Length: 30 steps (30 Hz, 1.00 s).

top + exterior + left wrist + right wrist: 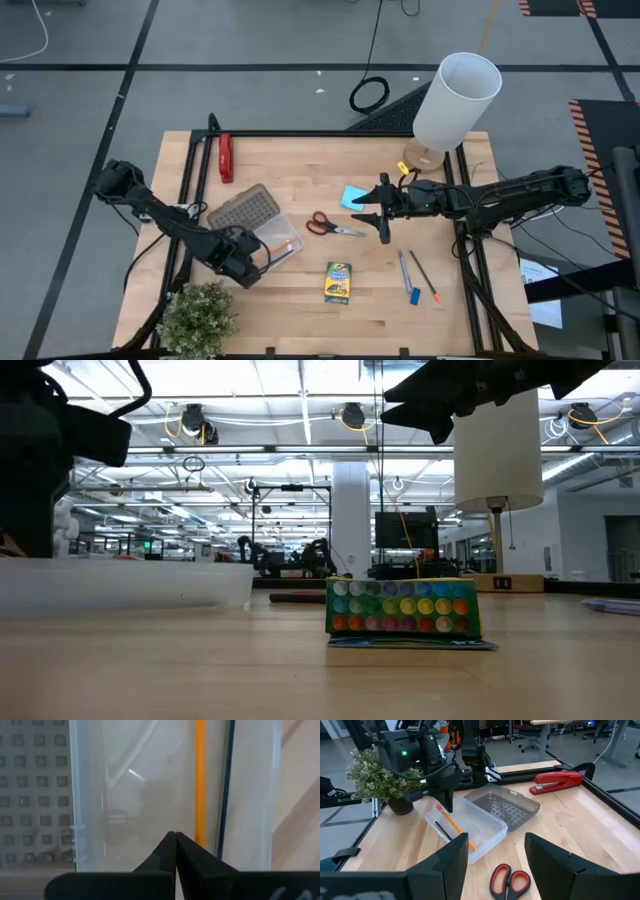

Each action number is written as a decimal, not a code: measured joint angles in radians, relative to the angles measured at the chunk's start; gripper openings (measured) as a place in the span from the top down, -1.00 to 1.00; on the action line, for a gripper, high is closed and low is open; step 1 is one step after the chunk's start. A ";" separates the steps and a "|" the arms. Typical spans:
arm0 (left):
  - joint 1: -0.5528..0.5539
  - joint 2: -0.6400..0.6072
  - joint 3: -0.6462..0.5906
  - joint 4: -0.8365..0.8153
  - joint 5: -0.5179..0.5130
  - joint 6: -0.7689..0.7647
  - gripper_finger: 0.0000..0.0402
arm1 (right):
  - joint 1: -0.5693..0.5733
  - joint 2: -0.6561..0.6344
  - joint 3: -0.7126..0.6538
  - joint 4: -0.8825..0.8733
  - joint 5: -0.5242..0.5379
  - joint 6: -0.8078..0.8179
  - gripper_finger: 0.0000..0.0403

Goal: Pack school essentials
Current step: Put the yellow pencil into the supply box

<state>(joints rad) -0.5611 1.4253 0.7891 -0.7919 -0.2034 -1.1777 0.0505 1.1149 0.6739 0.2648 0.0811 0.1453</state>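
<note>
Left end effector sits over the clear plastic case, fingers pressed together, gripping nothing. Directly below it, inside the case, lie the orange pencil and what looks like a dark pencil.

Right end effector hovers partly open above the wooden surface; red-handled scissors just beside it.

Left gripper over open case, fingertips together; pencil and dark pencil in case directly beneath; lid beside case, on its far side from this gripper; right gripper partly open above table; scissors just ahead of it, notepad beside, crayon box between both grippers.
</note>
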 joint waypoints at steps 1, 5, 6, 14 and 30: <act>-0.004 -0.001 0.000 0.004 0.006 -0.008 0.98 | 0.000 0.000 0.000 0.000 0.000 0.000 0.07; -0.019 0.001 0.000 0.039 0.023 -0.021 0.94 | 0.000 0.000 0.000 0.000 0.000 0.000 0.07; -0.021 0.001 0.000 0.052 0.019 -0.019 0.93 | 0.000 0.000 0.000 0.000 0.000 0.000 0.07; -0.008 0.001 0.000 0.131 -0.077 0.070 0.96 | 0.000 0.000 0.000 0.000 0.000 0.000 0.07; -0.042 -0.004 0.000 0.092 -0.068 0.032 0.98 | 0.000 0.000 0.000 0.000 0.000 0.000 0.07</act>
<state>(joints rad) -0.6031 1.4208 0.7891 -0.6998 -0.2715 -1.1458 0.0505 1.1149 0.6739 0.2647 0.0811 0.1455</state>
